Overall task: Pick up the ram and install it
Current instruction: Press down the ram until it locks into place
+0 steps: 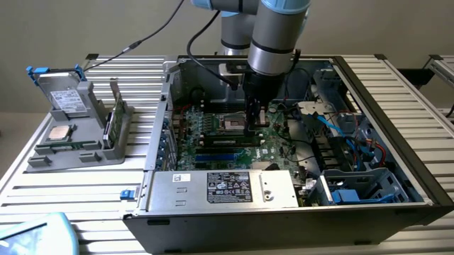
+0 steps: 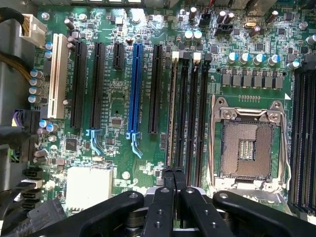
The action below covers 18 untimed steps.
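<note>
The ram (image 2: 171, 113) is a thin stick seen edge-on, standing in the outermost of the black memory slots (image 2: 190, 113) beside the empty processor socket (image 2: 247, 145). In the exterior view the ram (image 1: 227, 142) is a narrow green strip on the motherboard inside the open computer case. My gripper (image 2: 173, 174) is shut, its fingertips pressed together right at the near end of the stick. In the exterior view my gripper (image 1: 253, 126) reaches straight down into the case at the strip's right end. Whether the tips touch the stick is hidden.
A grey holder (image 1: 85, 154) on the slatted table at the exterior view's left carries a silver hard drive (image 1: 67, 98) and a square processor chip (image 1: 60, 133). Case walls, the power supply (image 1: 227, 187), drive cages and blue cables (image 1: 354, 133) surround the board.
</note>
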Each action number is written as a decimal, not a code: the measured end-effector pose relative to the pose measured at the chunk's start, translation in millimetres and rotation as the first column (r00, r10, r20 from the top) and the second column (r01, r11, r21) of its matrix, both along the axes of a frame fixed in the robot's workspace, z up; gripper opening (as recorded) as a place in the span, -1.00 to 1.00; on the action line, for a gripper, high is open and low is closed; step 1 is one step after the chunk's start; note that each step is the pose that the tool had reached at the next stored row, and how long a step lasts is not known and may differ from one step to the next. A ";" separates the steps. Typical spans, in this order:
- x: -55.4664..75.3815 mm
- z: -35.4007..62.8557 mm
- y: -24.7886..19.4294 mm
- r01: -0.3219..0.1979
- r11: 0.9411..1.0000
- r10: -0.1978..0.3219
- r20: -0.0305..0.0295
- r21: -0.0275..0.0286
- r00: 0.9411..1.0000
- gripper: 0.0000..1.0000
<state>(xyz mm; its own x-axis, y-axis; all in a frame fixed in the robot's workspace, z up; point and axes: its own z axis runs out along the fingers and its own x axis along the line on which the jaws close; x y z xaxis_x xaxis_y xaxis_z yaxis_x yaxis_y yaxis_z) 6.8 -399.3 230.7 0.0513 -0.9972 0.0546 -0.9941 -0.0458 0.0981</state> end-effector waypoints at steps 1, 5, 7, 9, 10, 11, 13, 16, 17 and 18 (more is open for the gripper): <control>0.0 -0.6 0.1 0.001 1.000 -0.001 0.000 0.000 1.000 -0.80; 0.0 -2.9 0.3 0.004 1.000 -0.004 0.000 -0.001 1.000 -0.80; 0.0 -3.9 0.3 0.005 1.000 -0.005 0.000 0.000 1.000 -0.80; 0.0 -4.7 0.4 0.006 1.000 -0.006 0.000 0.000 1.000 -0.80; -0.1 -5.0 0.3 0.006 1.000 -0.006 0.000 -0.001 1.000 -0.80; -0.1 -5.0 0.3 0.006 1.000 -0.006 0.000 -0.001 1.000 -0.80; 0.0 -5.5 0.4 0.006 1.000 -0.006 0.000 0.000 1.000 -0.80; -0.1 -7.3 0.3 0.006 1.000 -0.006 0.000 -0.001 1.000 -0.80; -0.1 -8.0 0.3 0.006 1.000 -0.006 0.000 -0.001 1.000 -0.80; -0.1 -8.3 0.3 0.006 1.000 -0.006 0.000 -0.001 1.000 -0.80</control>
<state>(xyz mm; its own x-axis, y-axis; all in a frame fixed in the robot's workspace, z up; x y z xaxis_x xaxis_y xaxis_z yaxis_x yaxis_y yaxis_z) 6.7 -399.0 222.4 0.0450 -0.9974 0.0555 -0.9944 -0.0394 0.0984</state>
